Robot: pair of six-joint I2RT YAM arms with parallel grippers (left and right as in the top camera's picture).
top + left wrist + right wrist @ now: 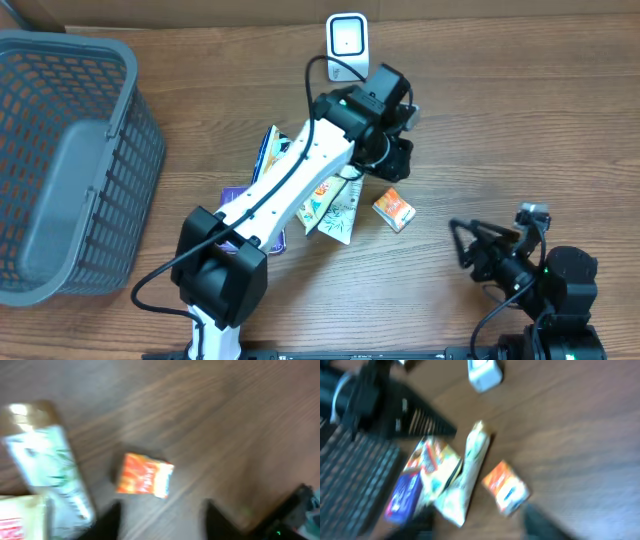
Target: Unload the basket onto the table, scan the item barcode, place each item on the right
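Carton just beyond left end effector

Surface: brown wood-grain table. At its left edge stands a grey plastic lattice basket. A small white upright scanner sits at the far centre. Mid-table lies a cluster of packets: a pale, green-printed pouch, a colourful packet and a purple-blue flat packet, overlapping. A small orange-and-white carton lies just beside the pouch, apart from it.
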